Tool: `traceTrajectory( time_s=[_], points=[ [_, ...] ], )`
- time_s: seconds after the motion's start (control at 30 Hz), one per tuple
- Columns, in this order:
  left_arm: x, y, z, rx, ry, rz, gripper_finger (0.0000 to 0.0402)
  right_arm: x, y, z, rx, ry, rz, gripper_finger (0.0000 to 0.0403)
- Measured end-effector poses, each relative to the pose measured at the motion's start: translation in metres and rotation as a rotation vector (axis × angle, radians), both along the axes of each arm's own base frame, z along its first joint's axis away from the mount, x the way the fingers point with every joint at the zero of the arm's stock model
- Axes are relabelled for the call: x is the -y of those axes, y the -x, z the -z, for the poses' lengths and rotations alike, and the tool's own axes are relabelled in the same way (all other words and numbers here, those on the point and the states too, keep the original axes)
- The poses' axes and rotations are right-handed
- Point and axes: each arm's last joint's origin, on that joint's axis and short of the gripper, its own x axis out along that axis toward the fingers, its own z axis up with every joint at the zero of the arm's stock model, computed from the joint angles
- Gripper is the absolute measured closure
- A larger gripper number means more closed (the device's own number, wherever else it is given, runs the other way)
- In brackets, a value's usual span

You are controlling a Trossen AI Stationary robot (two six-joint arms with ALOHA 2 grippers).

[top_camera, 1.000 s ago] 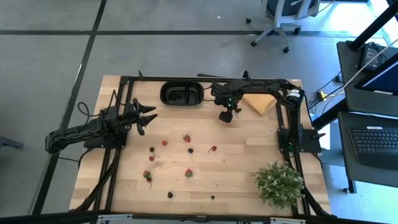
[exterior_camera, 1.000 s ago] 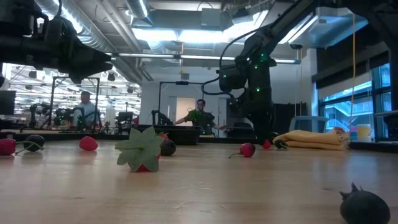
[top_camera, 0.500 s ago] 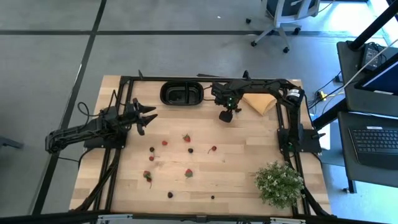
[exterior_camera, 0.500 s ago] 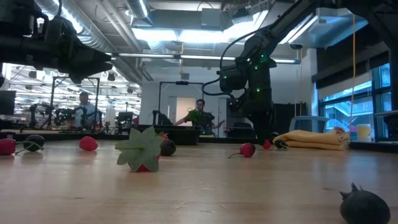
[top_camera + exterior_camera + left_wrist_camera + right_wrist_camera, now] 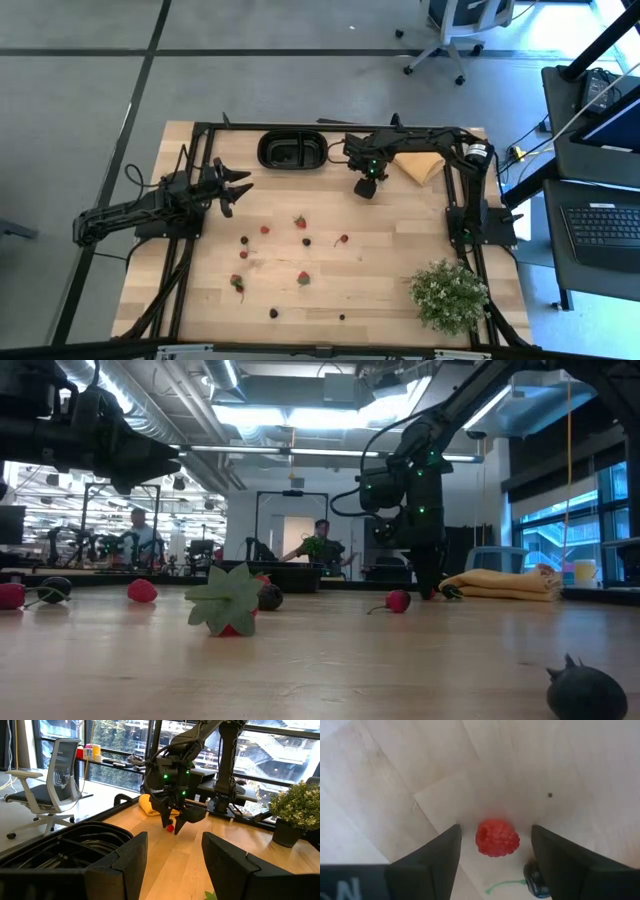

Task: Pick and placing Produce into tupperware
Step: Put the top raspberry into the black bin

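Pale wood planks form the table [image 5: 380, 260] we work over. Our right gripper [image 5: 366, 187] points down near the back edge, between the black container [image 5: 291, 151] and a yellow cloth [image 5: 416, 164]; its fingers [image 5: 427, 855] stand apart on either side of a red raspberry [image 5: 497, 838] lying on the wood, not touching it. Our left gripper [image 5: 235, 186] waits over the table's left side, jaws spread. More small fruits [image 5: 300, 222] lie scattered mid-table, well apart from the container. A potted plant [image 5: 447, 294] sits at the front right corner.
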Motion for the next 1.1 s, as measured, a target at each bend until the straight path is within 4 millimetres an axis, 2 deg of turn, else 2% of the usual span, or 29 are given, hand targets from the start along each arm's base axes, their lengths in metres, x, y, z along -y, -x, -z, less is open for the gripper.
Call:
traceTrajectory(
  time_s=[0.53,0.7,0.87,1.1],
  points=[
    [0.000,0.000,0.000,0.000,0.000,0.000,0.0220,0.000,0.000,0.001,-0.007,0.017,0.002,0.0280],
    [0.000,0.000,0.000,0.001,0.000,0.000,0.0220,0.001,-0.003,-0.002,-0.011,0.017,0.000,0.0287],
    [0.000,0.000,0.000,0.000,0.000,0.000,0.0220,0.001,-0.016,-0.020,-0.022,0.015,0.004,0.0284],
    [0.000,0.000,0.000,0.000,0.000,0.000,0.0220,0.002,-0.057,-0.081,0.193,0.113,-0.030,0.0286]
  ],
)
